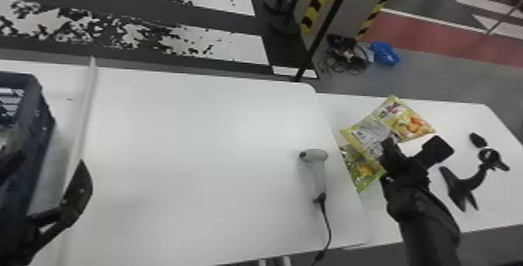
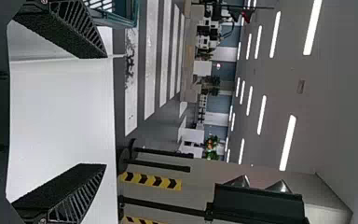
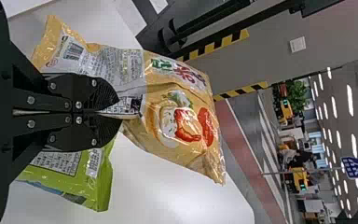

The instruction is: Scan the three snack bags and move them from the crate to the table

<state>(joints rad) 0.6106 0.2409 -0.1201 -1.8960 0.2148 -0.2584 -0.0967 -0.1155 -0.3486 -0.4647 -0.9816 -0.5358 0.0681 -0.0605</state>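
At the right in the head view, my right gripper holds a yellow snack bag; a green snack bag lies partly beneath it on the white table. The right wrist view has my gripper pinched on the yellow bag, beside the green bag. My left gripper stands open by the blue-grey crate at the far left. In the left wrist view, this gripper has nothing between its fingers. A grey handheld scanner lies left of the bags.
A raised white strip crosses the table beside the crate. The scanner's black cable runs to the front edge. Black objects lie right of my right gripper. Behind the table stands a slanting black pole.
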